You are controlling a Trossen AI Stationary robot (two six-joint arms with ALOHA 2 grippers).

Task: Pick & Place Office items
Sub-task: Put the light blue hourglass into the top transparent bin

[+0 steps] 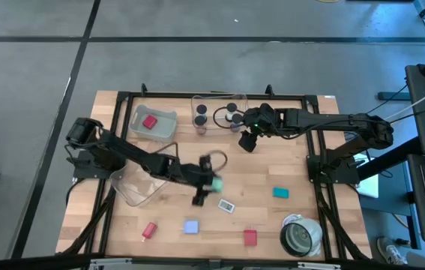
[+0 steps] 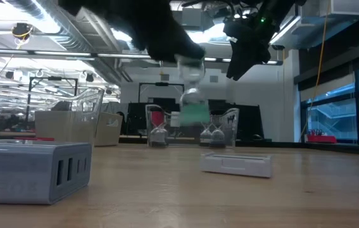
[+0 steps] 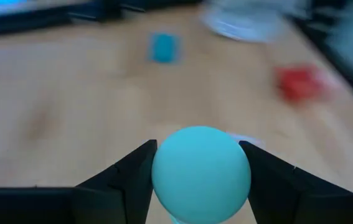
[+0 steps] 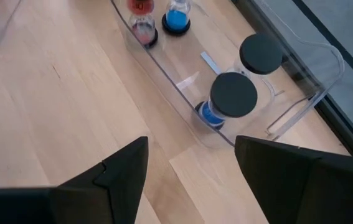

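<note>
Plainly, the carry step is in hand. The left gripper (image 3: 200, 177) has its two dark fingers (image 3: 132, 180) pressed against either side of a smooth teal rounded piece (image 3: 201, 171), and in the low view that teal piece (image 2: 195, 114) hangs clear above the wooden table (image 1: 272, 225). From above, the left gripper (image 1: 206, 184) sits near the table's centre, with the teal piece (image 1: 213, 183) at its tip.

The right gripper (image 1: 248, 141) hovers toward one o'clock from centre, just beside the clear plastic bin holding black-capped cylinders (image 1: 219, 114). Its fingers stand apart with nothing between them, only bare wood showing in its wrist view, and the black-capped cylinders (image 4: 233, 94) lie beyond.

Other items wait on the table: a white tag (image 1: 226, 205) just at five o'clock from the left gripper, a teal block (image 1: 280, 193) at four o'clock, a red block (image 1: 249, 238), a pale blue block (image 1: 190, 226) and a small red piece (image 1: 149, 230) along the six o'clock edge.

Next, I judge, the left arm must bring the teal piece over one of the clear bins, perhaps the one holding the black-capped cylinders, and let go only once it is inside the walls. The rounded shape may roll when dropped.
</note>
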